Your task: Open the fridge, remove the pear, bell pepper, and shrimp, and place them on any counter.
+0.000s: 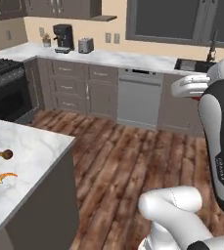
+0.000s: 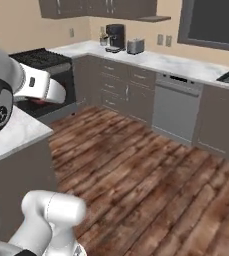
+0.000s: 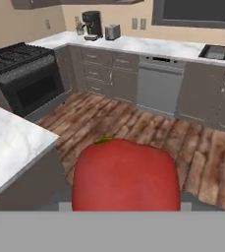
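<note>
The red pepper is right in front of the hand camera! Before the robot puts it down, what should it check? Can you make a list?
1. Bell pepper in the pincer: ok, it sits right at the hand camera, held over the wooden floor.
2. Pear already on the counter: ok.
3. Shrimp already on the counter: ok, it lies close to the pear.
4. Free marble for the pepper: ok, bare counter shows near the corner, away from both.
5. Pepper above the counter yet: not ok, it hangs beside the counter's corner, over floor.
6. How firmly the fingers grip: cannot tell, the pepper hides them.
</note>
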{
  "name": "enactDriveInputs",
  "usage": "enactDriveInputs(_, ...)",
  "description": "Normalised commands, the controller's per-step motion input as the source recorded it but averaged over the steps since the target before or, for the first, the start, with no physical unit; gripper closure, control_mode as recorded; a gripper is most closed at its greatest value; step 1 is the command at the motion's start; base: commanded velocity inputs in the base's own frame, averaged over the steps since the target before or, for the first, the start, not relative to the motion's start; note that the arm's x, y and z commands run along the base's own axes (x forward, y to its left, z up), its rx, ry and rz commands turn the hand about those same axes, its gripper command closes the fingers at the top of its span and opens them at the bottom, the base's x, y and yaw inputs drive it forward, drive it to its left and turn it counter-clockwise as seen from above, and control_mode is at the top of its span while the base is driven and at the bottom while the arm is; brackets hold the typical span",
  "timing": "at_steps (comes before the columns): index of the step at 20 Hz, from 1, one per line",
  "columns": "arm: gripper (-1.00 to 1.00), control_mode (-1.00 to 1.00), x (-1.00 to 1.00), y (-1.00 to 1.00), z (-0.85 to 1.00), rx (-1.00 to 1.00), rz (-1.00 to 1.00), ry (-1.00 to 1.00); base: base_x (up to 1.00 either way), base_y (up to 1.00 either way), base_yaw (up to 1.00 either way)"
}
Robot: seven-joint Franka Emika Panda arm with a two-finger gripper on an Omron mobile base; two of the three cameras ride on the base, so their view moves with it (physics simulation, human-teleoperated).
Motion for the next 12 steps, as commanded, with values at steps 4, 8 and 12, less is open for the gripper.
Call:
enactDriveInputs(4,1.00,1.00,0.00,0.00,0.00,0.00,0.00,0.00,0.18,0.62,0.68)
enactDriveInputs(8,1.00,1.00,0.00,0.00,0.00,0.00,0.00,0.00,0.04,0.15,0.78)
enactDriveInputs(12,1.00,1.00,0.00,0.00,0.00,0.00,0.00,0.00,0.00,-0.05,0.75)
